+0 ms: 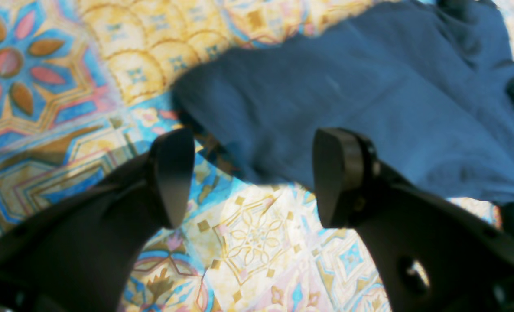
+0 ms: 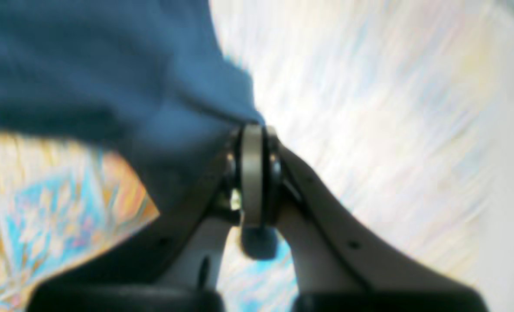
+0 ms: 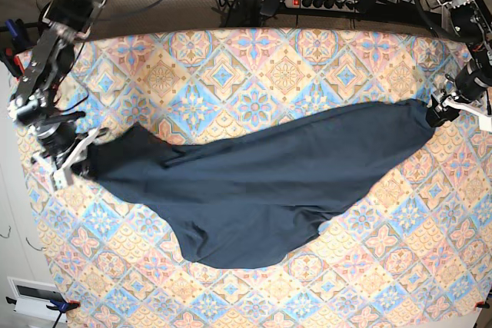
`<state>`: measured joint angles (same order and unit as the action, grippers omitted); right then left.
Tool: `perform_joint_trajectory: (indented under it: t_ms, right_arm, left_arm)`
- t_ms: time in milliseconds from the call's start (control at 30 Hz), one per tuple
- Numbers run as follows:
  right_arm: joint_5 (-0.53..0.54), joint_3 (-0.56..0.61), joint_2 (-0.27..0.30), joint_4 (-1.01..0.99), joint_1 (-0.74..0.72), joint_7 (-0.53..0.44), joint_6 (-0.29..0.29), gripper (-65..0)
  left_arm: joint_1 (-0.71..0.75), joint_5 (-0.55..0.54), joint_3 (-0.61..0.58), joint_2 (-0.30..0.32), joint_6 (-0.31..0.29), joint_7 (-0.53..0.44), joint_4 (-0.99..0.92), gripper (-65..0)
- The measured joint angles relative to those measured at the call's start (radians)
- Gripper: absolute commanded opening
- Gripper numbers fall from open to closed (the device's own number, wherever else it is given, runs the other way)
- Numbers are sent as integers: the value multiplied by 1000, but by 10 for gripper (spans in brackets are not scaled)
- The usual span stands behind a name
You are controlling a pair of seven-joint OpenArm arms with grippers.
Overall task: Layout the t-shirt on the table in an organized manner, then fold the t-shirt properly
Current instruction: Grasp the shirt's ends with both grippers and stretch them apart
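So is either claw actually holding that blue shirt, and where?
Yes: the right claw is shut on an outer edge of the t-shirt, at one far end. The left claw is open, holding nothing.

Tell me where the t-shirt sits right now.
In the base view the t-shirt lies stretched across the middle of the table, between the right gripper at the view's left and the left gripper at its right.

No readable text, labels, brands or numbers in any view. The table [image 3: 254, 74] cloth carries only tile and floral patterns, no lettering. The t-shirt [image 3: 261, 182] is plain, no print or visible tag. The power strip [image 3: 327, 1] at the far edge shows nothing legible. The right wrist view is too blurred for any markings.
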<state>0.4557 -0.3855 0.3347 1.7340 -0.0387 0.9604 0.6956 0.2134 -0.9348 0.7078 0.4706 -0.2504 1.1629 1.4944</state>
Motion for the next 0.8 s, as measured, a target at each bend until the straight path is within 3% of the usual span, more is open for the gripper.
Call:
perform_joint_trajectory:
  t_ms: [233, 333, 500, 733, 800]
  right_arm:
    - [-17, 9, 1, 0, 33, 35, 3, -644]
    - [-5, 10, 3, 4, 28, 11, 3, -644]
    - [-13, 11, -1, 2, 72, 31, 3, -644]
    - [-10, 11, 0, 3, 62, 22, 3, -644]
    - [-10, 10, 2, 3, 64, 21, 3, -644]
  left_arm:
    - [-5, 10, -227, -19, -2, -22, 0, -238]
    - [0, 72, -203, -16, 11, -130, 0, -314]
    - [-3, 74, -72, -24, 2, -142, -14, -424]
    - [-127, 126, -24, -19, 3, -137, -181, -418]
    - [-130, 145, -25, -19, 3, -128, -203, -367]
